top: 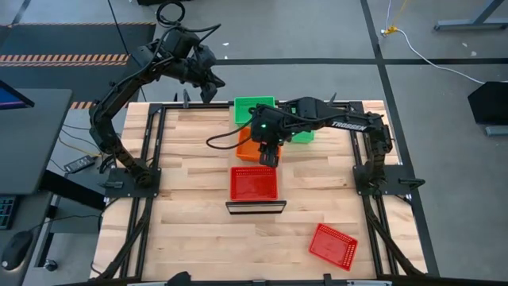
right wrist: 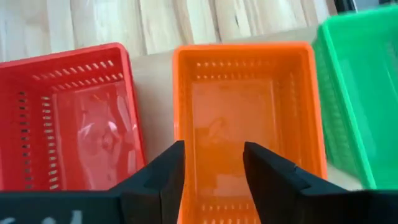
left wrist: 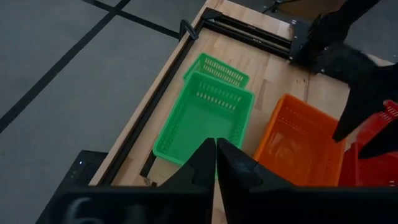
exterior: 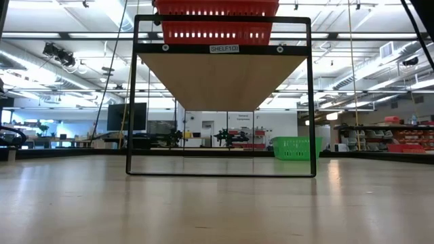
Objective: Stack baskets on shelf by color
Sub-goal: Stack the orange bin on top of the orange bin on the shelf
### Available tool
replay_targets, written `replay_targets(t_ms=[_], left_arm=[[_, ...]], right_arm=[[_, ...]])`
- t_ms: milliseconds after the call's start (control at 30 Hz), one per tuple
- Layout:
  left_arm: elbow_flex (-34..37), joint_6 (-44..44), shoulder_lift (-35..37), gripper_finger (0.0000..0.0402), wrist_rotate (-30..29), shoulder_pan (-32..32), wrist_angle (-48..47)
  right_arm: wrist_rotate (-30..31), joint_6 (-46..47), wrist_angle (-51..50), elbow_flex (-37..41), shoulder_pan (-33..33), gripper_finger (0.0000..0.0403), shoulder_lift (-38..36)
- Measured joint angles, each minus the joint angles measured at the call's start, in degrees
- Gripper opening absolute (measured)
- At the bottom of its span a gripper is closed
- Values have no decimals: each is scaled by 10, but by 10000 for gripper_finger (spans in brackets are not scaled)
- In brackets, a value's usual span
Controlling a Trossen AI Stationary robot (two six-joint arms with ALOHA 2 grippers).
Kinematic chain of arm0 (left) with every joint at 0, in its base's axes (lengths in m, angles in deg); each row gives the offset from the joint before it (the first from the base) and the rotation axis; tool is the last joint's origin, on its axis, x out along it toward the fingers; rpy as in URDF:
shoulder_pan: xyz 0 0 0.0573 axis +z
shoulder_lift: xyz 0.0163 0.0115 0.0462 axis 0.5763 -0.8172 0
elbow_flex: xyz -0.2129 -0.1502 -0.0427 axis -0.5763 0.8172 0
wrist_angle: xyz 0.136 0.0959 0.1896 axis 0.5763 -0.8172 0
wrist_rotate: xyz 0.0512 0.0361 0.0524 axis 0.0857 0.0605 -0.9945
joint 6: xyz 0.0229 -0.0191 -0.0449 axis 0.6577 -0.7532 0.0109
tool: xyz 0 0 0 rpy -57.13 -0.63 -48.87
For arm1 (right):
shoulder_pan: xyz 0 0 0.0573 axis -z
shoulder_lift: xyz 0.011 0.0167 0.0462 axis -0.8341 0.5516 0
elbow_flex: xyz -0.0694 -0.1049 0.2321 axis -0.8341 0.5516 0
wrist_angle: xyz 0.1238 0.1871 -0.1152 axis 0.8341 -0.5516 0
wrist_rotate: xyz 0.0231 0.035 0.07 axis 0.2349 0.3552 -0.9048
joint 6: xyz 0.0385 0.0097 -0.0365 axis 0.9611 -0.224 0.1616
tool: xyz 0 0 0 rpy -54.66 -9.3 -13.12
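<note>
The shelf [top: 255, 208] runs from near to far at mid-table. A red basket [top: 254, 183] sits on its near part, an orange basket [top: 246, 145] in the middle and a green basket [top: 254, 107] at the far end. My right gripper [right wrist: 213, 165] is open and hovers over the orange basket [right wrist: 245, 118], between the red basket [right wrist: 68, 118] and the green one [right wrist: 360, 87]. My left gripper [left wrist: 216, 163] is shut, raised above the table's far-left edge just left of the green basket [left wrist: 205, 115]. A second green basket [top: 302, 133] stands on the table right of the shelf.
Another red basket [top: 332, 245] lies askew on the table near its near-right corner. The low view shows the shelf's black frame [exterior: 133, 102] with the red basket [exterior: 217, 20] on top, and the green basket [exterior: 296, 147] beyond. Bare wood lies left of the shelf.
</note>
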Motion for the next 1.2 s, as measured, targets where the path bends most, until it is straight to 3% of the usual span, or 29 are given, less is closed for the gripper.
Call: replay_targets(t_ms=[300,833,1200], left_arm=[[0,2,0,12,0,-1,-35],[0,1,0,20,0,-7,-50],[0,15,0,14,0,-10,-52]], right_arm=[[42,77,-153,0,0,165,-42],[41,43,-129,190,38,165,-61],[45,9,-25,205,61,165,-61]])
